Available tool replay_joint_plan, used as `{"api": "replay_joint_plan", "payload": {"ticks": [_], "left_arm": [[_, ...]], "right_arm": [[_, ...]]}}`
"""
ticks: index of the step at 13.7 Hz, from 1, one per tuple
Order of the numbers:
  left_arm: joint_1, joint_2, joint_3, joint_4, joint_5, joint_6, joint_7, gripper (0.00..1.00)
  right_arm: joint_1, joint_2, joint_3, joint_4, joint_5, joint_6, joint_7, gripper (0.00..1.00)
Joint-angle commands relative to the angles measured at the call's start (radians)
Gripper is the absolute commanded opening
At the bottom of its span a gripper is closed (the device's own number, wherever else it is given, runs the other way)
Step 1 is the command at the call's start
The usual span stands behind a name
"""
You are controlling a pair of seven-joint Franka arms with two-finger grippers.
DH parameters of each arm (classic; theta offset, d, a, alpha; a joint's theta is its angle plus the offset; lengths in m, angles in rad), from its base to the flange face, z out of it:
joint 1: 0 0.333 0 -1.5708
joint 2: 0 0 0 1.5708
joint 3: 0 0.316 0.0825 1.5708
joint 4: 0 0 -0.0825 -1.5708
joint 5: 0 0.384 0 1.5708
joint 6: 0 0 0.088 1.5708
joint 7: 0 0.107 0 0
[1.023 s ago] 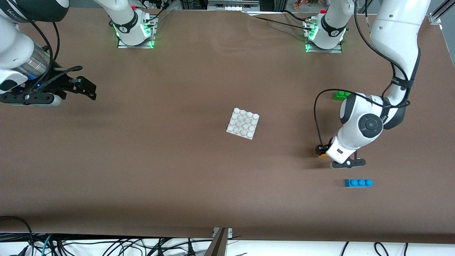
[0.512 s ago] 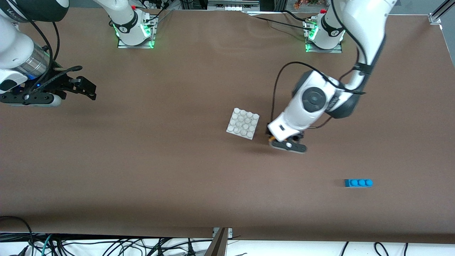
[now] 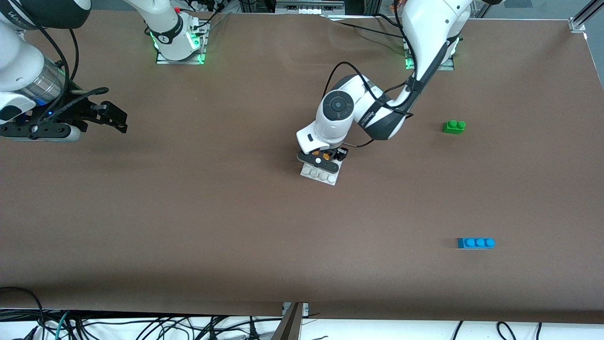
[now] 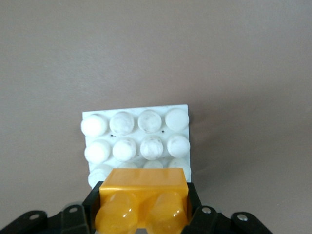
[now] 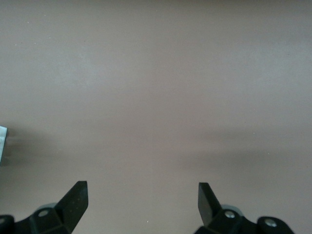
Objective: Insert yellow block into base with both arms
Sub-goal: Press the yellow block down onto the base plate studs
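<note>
My left gripper is shut on the yellow block and holds it over the white studded base at the middle of the table. In the left wrist view the yellow block sits between the black fingers, just above the edge of the base, whose studs are bare. The hand hides most of the base in the front view. My right gripper is open and empty, waiting above the table at the right arm's end. The right wrist view shows its fingers spread over bare brown table.
A green two-stud brick lies toward the left arm's end of the table. A blue three-stud brick lies nearer the front camera at that same end. Cables hang below the table's front edge.
My left arm has carried the yellow block from near the blue brick across to over the base. The green brick is uncovered again. The right arm has not moved.
</note>
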Motion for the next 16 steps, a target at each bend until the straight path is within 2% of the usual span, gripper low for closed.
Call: {"api": "replay_joint_plan", "payload": {"ticks": [1, 6, 16], "left_arm": [[-0.014, 0.023, 0.011, 0.013, 0.100, -0.001, -0.015, 0.14], [-0.030, 0.066, 0.016, -0.002, 0.110, 0.061, -0.067, 0.14], [-0.027, 0.058, 0.017, -0.041, 0.137, 0.048, -0.070, 0.13]], "right_arm": [[-0.009, 0.009, 0.006, 0.025, 0.004, -0.014, 0.004, 1.00], [-0.011, 0.009, 0.006, 0.025, 0.004, -0.011, 0.004, 1.00], [-0.011, 0.009, 0.006, 0.025, 0.004, -0.011, 0.004, 1.00]]}}
